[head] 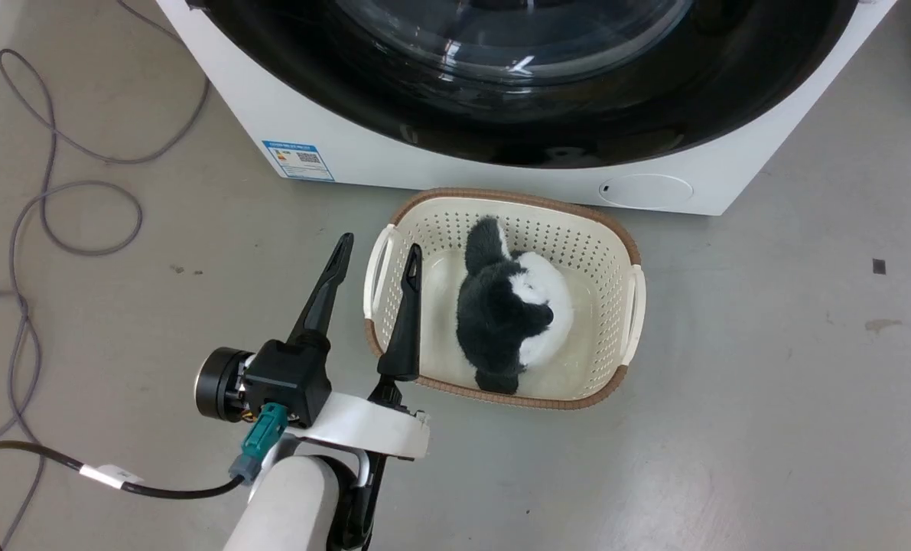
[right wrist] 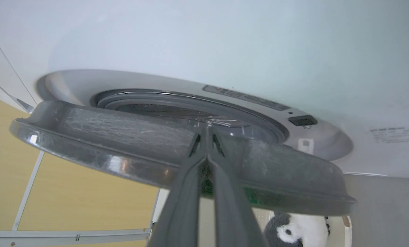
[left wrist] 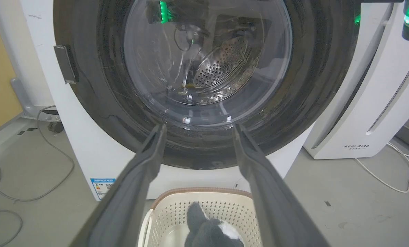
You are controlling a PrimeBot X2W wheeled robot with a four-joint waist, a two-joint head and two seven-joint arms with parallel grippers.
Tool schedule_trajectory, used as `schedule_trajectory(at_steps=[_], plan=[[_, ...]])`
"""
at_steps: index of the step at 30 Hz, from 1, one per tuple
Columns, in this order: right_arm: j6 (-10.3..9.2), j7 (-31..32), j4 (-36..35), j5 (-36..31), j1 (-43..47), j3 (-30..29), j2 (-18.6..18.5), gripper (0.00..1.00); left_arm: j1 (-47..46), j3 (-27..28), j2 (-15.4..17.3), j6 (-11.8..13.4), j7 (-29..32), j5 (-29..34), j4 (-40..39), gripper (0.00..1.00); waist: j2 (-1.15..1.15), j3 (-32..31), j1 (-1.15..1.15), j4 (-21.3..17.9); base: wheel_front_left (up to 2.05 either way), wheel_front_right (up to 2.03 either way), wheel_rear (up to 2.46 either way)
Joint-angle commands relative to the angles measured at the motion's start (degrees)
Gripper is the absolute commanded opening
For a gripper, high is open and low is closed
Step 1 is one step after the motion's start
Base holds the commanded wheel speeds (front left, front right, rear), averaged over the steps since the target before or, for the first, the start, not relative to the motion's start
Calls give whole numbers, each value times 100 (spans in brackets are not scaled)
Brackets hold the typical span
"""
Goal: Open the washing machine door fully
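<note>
Now the washing machine (head: 501, 172) stands on the grey floor (head: 769, 383), and its round black door (head: 654, 115) hangs ajar. In the right wrist view a gap shows between the door's grey inner side and the machine's white front, with the rubber-ringed drum mouth (right wrist: 190, 109) behind it. The right gripper (right wrist: 207, 135) lies across the door's rim at that gap. Its two fingers are pressed close together, with their tips against the door's inner face and nothing visible between them.

The left gripper (head: 379, 246) hovers in front of the machine, low and clear of the door. Its fingers are spread wide around nothing and point toward the machine's front. Just before the machine, below the door, sits a cream basket (head: 631, 252) with a brown rim. A black-and-white plush toy (head: 501, 314) lies inside it. A blue label (head: 298, 159) is stuck low on the machine's front. Grey cables (head: 42, 191) loop on the floor beside the machine, and a tall white appliance (left wrist: 379, 103) stands just beside it on the other side.
</note>
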Motion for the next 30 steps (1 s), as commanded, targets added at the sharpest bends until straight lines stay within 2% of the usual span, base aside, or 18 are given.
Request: schedule_trajectory(at_steps=[1, 23, 30], plan=[[6, 94, -92, 41, 127, 34, 88, 0, -92, 12, 11, 37, -32, -39, 7, 100, 0, -13, 0, -9, 0, 0, 0], [6, 1278, -968, 528, 1392, -6, 64, 0, 138, 71, 11, -25, -32, 2, 197, 100, 0, -640, 0, -82, 0, 0, 0], [6, 1657, -1478, 795, 2143, -32, 76, 0, 347, 150, 11, -120, -32, 40, 321, 100, 0, -990, 0, -56, 0, 0, 0]])
